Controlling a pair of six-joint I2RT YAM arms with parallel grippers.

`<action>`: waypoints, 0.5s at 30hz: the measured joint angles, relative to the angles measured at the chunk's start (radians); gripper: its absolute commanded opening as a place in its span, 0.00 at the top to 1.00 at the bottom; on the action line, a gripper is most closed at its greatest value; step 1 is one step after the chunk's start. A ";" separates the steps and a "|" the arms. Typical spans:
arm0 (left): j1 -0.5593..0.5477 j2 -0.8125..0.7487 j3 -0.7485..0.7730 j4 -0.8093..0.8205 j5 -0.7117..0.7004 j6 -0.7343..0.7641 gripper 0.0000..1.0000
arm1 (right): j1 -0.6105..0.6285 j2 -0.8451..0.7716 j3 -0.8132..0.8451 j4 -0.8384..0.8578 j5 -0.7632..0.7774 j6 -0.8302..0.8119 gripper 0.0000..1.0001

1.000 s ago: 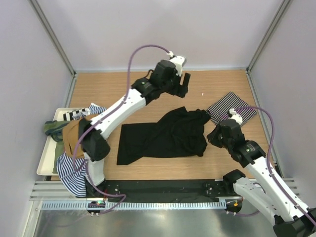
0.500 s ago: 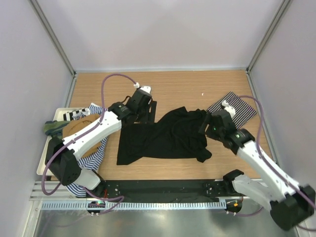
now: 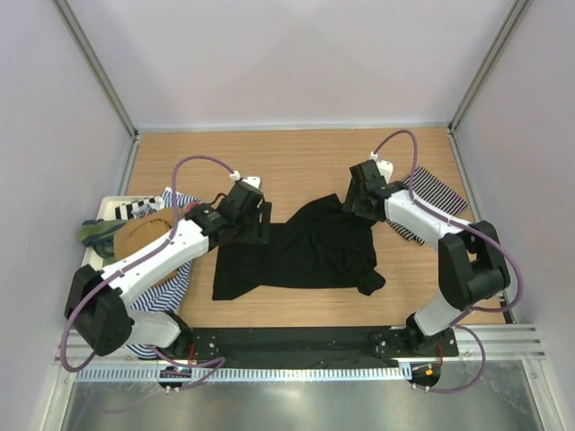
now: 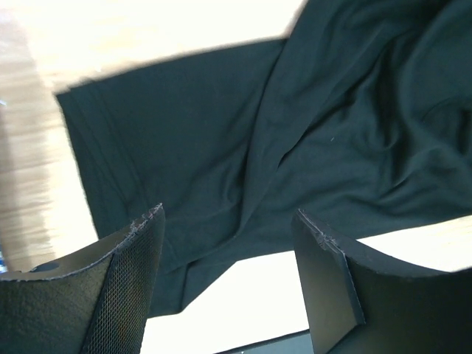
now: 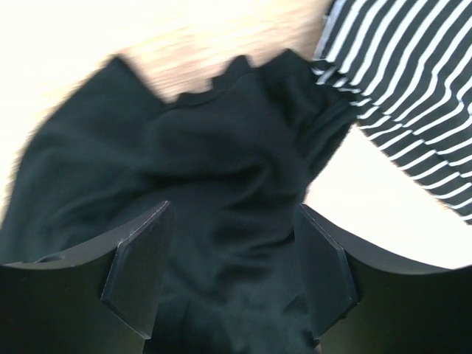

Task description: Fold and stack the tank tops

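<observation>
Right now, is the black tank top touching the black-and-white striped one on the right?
Touching. The right wrist view shows the black tank top butting against the striped tank top, with no gap showing between their edges.

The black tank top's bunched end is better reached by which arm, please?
Probably right: the open right fingers hang over the black tank top's bunched end, the left fingers over its flat end.

Wooden tabletop [image 3: 305, 157] between pale lilac walls [image 3: 287, 54], aluminium rails [image 3: 296, 373] at near edge.
</observation>
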State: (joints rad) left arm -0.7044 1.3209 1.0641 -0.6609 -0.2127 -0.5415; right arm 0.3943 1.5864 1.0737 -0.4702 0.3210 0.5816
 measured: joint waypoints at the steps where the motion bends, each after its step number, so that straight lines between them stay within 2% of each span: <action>1: 0.000 0.014 -0.010 0.006 0.007 -0.002 0.31 | -0.008 0.011 0.000 0.000 0.003 -0.001 0.30; 2: 0.000 0.032 -0.015 0.011 0.013 -0.002 0.33 | -0.017 0.024 0.000 0.002 0.006 -0.003 0.32; 5: 0.000 0.100 -0.017 0.035 0.034 -0.001 0.42 | -0.050 0.062 0.000 0.016 0.012 -0.014 0.47; 6: 0.000 0.124 -0.017 0.042 0.041 0.000 0.47 | -0.059 0.071 0.002 0.018 0.013 -0.021 0.66; 9: 0.000 0.190 -0.006 0.043 0.062 0.005 0.51 | -0.080 0.087 0.010 0.024 0.015 -0.036 0.94; 10: 0.000 0.211 0.001 0.043 0.070 0.005 0.51 | -0.085 0.088 0.013 0.026 0.016 -0.043 0.99; 15: 0.000 0.267 0.013 0.042 0.112 0.019 0.51 | -0.100 0.088 0.016 0.048 0.000 -0.053 0.99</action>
State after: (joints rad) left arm -0.7044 1.5875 1.0771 -0.6193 -0.1009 -0.5220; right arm 0.2947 1.6741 1.0901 -0.4221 0.3210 0.5282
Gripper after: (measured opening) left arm 0.495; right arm 0.028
